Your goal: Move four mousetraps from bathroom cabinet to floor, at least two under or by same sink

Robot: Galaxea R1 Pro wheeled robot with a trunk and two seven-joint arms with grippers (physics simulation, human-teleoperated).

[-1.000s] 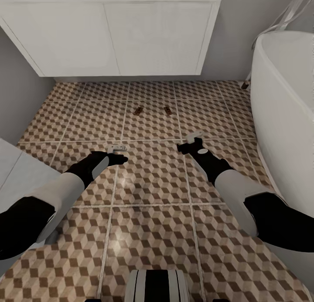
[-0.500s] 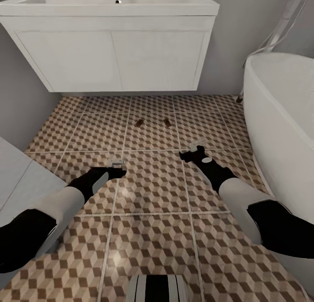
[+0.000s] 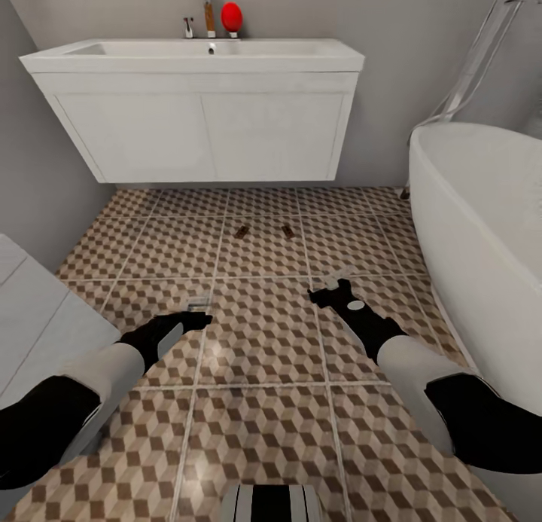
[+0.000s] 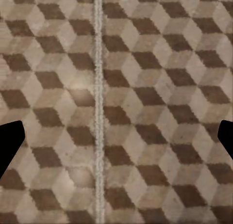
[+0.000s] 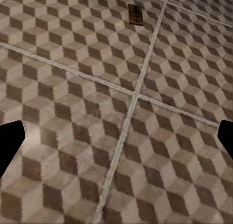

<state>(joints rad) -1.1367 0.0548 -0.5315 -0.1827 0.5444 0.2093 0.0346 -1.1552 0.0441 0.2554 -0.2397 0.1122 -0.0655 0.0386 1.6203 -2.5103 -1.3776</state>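
Both the left gripper (image 3: 199, 303) and the right gripper (image 3: 331, 281) hang spread wide over the bathroom floor (image 3: 263, 341), holding nothing and touching nothing (each wrist view shows only fingertips at the frame's edges). Two mousetraps (image 3: 242, 230) (image 3: 287, 231) lie side by side on the tiles, apart, just in front of the sink (image 3: 196, 55).

Cube-patterned bathroom floor (image 3: 263, 341) with two mousetraps (image 3: 242, 231) near the sink (image 3: 203, 59)

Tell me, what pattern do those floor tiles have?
The bathroom floor has a brown, beige and white 3D-cube pattern with pale grout lines, clearest in the left wrist view.
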